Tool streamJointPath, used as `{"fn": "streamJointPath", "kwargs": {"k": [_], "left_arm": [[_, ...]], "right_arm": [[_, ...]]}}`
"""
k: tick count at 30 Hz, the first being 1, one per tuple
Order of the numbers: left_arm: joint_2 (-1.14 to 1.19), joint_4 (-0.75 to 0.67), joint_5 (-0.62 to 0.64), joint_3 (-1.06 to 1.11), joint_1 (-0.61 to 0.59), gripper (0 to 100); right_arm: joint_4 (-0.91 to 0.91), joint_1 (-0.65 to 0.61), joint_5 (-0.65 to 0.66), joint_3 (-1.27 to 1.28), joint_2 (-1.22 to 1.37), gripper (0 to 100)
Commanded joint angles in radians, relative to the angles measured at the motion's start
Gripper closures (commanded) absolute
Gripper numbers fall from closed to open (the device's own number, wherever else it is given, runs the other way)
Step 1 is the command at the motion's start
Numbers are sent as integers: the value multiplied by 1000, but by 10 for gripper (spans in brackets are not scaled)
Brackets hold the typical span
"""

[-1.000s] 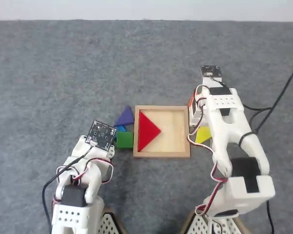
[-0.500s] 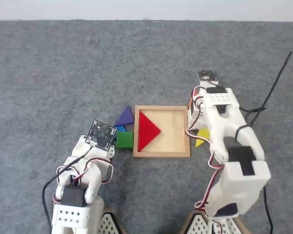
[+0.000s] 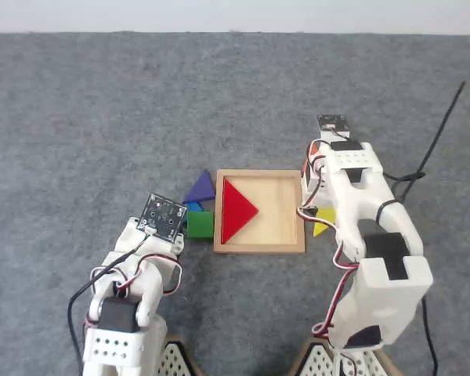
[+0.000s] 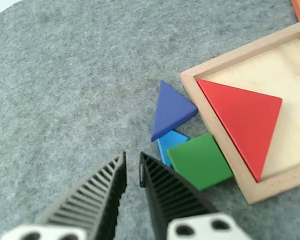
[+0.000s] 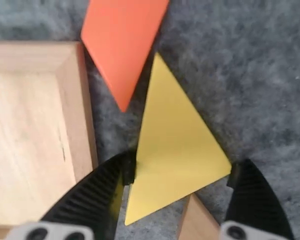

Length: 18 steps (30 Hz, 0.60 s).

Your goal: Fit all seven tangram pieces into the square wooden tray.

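Grey felt [image 3: 102,102] covers the whole table, with a pale wall strip along its 12 o'clock edge. In the high view the right arm [image 3: 368,227] stretches from 5 o'clock up along the 3 o'clock side of the tray [image 3: 258,248]. The left arm [image 3: 129,298] sits folded at 7 o'clock, its wrist near the tray's 8 o'clock corner. The square wooden tray lies mid-table and holds one piece. That piece is a red triangle [image 3: 235,210], whose long edge lies flat against the 9 o'clock wall and whose apex points to 3 o'clock. The rest of the tray floor is bare wood. A yellow triangle [image 5: 177,145] lies on the felt just outside the 3 o'clock rim. The right gripper [image 5: 182,167] straddles it with its jaws spread wide, one finger pressed against each side of the piece, gripping it. An orange piece [image 5: 122,45] lies just beyond the yellow, toward 2 o'clock of the tray, its tip nearly meeting the yellow's edge. Three pieces cluster on the felt at the tray's 9 o'clock side. These are a purple triangle [image 3: 200,188], a green square [image 3: 200,225] against the rim, and a small blue piece [image 3: 193,207] wedged between them and partly covered. The left gripper [image 4: 132,162] hangs above bare felt at 7 o'clock of that cluster, its jaws drawn almost together with only a slit between them, holding nothing.
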Motion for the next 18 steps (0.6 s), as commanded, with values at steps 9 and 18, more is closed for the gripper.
{"fn": "streamJointPath", "kwargs": {"k": [9, 18], "left_arm": [[-14, 6, 8, -8, -3, 949], [-14, 6, 8, -8, -3, 949]], "right_arm": [[41, -13, -28, -38, -150, 745], [91, -16, -49, -41, -255, 746]]}}
